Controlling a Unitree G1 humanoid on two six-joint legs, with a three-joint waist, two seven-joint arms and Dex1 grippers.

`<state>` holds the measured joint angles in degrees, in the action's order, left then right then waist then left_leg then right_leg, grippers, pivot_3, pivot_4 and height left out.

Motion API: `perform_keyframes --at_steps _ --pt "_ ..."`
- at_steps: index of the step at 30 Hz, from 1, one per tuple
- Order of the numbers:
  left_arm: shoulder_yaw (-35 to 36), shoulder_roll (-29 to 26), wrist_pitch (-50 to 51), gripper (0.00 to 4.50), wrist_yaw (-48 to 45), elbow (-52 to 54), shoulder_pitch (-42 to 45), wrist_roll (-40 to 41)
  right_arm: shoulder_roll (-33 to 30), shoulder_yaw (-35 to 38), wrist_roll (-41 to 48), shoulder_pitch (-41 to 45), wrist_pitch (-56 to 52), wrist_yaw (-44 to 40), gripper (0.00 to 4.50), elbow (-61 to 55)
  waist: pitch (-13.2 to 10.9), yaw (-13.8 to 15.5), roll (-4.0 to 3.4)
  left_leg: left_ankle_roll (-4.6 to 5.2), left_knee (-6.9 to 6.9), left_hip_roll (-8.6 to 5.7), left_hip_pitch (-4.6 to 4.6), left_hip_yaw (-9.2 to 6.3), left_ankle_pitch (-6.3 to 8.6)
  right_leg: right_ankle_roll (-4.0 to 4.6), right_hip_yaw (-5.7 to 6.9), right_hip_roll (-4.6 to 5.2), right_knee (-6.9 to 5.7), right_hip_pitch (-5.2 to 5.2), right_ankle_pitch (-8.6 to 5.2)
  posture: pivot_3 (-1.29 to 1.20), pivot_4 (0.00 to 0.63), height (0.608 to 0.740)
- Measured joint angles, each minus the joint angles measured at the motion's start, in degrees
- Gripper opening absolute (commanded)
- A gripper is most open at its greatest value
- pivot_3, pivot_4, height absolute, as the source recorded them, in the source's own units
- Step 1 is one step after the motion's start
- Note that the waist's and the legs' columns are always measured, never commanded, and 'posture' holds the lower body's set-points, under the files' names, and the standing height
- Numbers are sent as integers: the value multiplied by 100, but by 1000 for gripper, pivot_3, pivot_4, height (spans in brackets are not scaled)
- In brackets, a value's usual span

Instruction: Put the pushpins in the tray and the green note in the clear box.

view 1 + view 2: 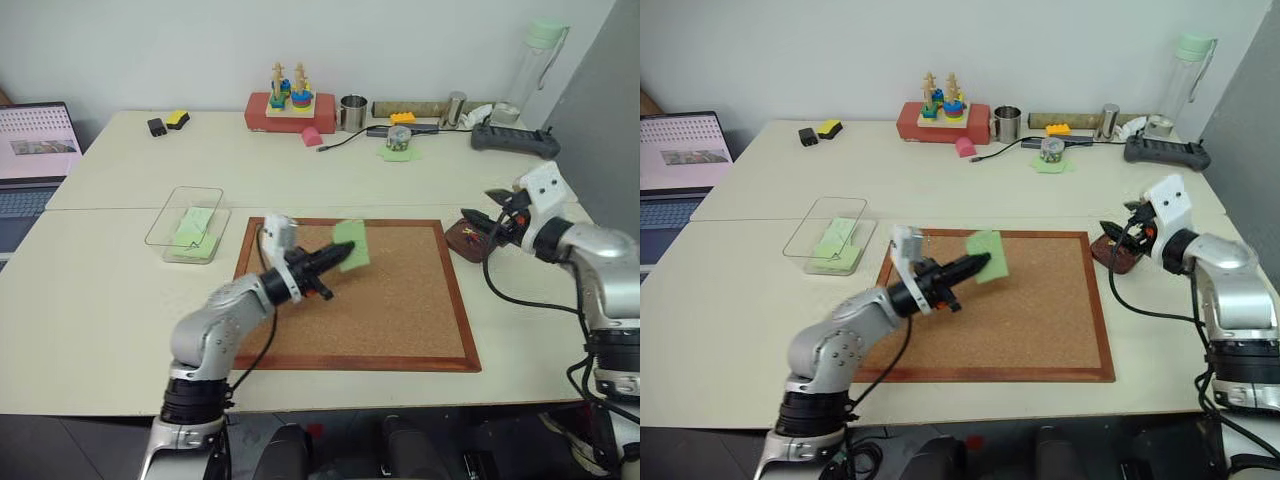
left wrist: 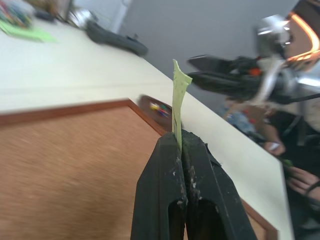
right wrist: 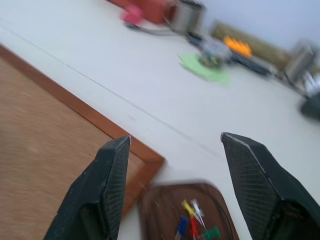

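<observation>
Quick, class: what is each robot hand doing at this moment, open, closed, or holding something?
Left hand: closed on the green note.
Right hand: open, holding nothing, above the tray.

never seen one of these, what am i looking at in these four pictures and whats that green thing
It is a two-armed humanoid robot at a table. The two wide pictures come from cameras in its head, looking down over its arms. The other two come from cameras on its wrists, looking along each pincer's black fingers.

On the table lies a wood-framed cork board. To its left is a clear box with green paper inside; to its right is a small brown tray holding coloured pushpins.

The green thing is a paper note. The left pincer is shut on its edge and holds it above the board. The right pincer is open and empty, just above the tray.
</observation>
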<state>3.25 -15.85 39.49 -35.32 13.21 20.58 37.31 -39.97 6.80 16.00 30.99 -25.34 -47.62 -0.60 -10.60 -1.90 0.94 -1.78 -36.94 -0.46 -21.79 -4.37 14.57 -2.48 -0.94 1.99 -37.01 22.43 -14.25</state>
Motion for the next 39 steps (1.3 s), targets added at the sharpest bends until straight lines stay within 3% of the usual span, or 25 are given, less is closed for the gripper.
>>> perform_keyframes --at_steps 3,7,17,30,39 --pt "132 -139 -42 0 195 238 -65 -85 14 -170 638 167 -281 -595 3017 -636 -6 15 -1 0 -4 3 0 -7 0 0 3 5 -1 -5 0 0 150 740" --pt "694 -732 -200 0 774 301 -141 -498 121 -308 1527 1137 -1207 -838 3017 -1138 -14 5 4 0 -4 5 0 -13 0 2 5 4 -2 1 4 0 150 740" --pt "1671 -2178 -497 0 1649 -322 98 -1699 226 -826 1609 1326 -1500 -908 3017 -1034 -17 73 12 -1 -3 1 -66 -11 -1 14 2 26 -5 67 16 0 150 740" --pt "1265 -2421 -1150 0 1436 -2752 1023 -2419 32 -1066 1602 1116 -1496 -1232 3017 -1271 -17 85 12 -2 -4 2 -103 -9 -1 14 11 25 -10 100 20 0 150 740" --pt "1221 -2423 -1273 1730 1207 -2988 1123 -2478 -5 -1066 1612 1015 -1527 -1226 3051 -1366 -17 41 12 -2 -6 3 -104 -9 -2 14 10 25 -20 105 20 0 150 740"
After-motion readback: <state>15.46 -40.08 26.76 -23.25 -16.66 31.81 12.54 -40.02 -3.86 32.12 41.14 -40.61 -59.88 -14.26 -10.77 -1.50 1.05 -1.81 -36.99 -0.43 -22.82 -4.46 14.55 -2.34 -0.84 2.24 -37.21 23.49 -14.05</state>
